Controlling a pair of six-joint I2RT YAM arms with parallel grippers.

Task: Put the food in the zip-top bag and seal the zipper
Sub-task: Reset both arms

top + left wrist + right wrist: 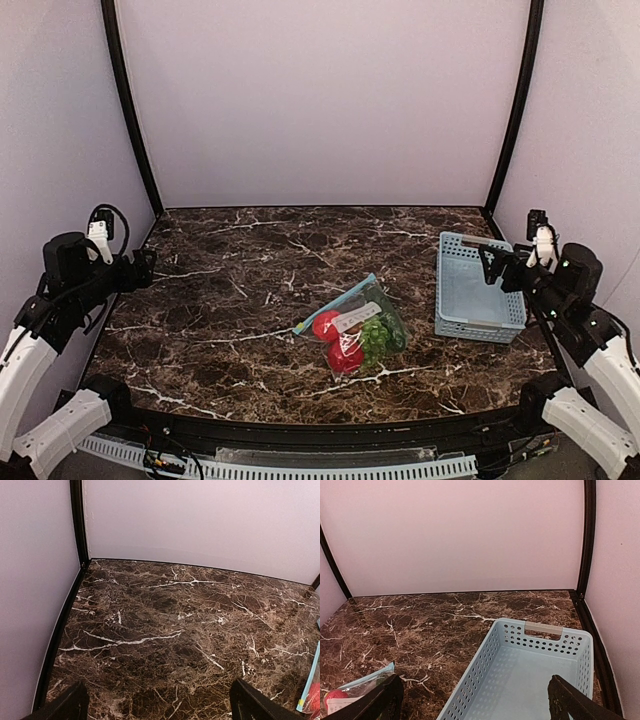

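**Top external: food in bag, both jaws spread wide and empty**

Top external view showed the zip-top bag [358, 322] lying flat on the counter [230, 300]. It sat between the two sets of jaws, well apart from both and somewhat nearer the right jaws. Inside it were red fruits [326, 325] and the green grape bunch [376, 337]. The brown-orange one could not be made out. The zipper [335, 303] ran along the bag edge facing away from the right jaws. Whether it was sealed was too small to tell.

The left jaws were spread fully and held nothing, with only bare counter between them in the wrist view and a bag corner far off to their right. The right jaws were also spread and empty, hanging over the near end of the light-blue basket [480, 335].

Loading looked done, so the step in hand was probably the seal.

- One set of jaws should have pinned the bag body just beside one end of the strip.
- The other should have pinched the strip at that end and slid low along its whole length.
- The fruit needed to stay pushed back from the mouth so the strip lay flat.
- A skipped stretch of strip would have left a gap.
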